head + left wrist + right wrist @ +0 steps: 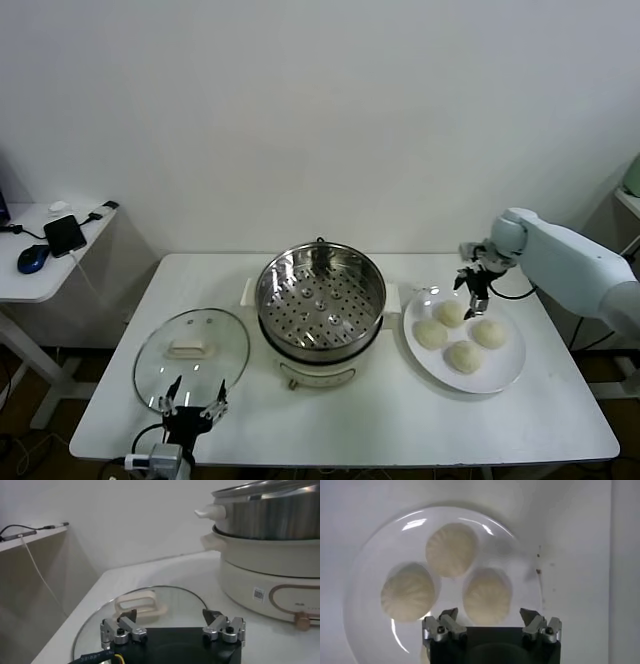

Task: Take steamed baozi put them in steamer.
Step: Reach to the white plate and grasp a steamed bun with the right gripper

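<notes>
**Baozi on the plate, right claw poised above them**

Baozi (449,312), four of them, sit on a white plate (505,375) directly under the right claw (474,297); none is in the steamer (321,297) yet, whose perforated tray is bare. In the right wrist view three buns show beyond the claw's fingertips, the nearest one (487,596) just ahead of the gap between the jaws, the other two a little further out and touching or nearly touching one another.

They look soft and light, with pleated, slightly tacky skins that dent easily and could tear or stick under a hard squeeze. My judgement is that a bun is best taken across its widest part, low on the flanks, with a gentle closing force, and that the neighbours crowding it leave little room for the fingers.

The right arm reaches in from the far side of the plate, its forearm slanting down and its wrist bent so that the claw points down at the buns, jaws spread wide and holding nothing, apparently clear of the dough.

The left claw (193,405) waits low at the table's near edge, also wide open and empty, with the glass lid (150,605) lying flat just ahead of its fingertips and the steamer to the right of that.
</notes>
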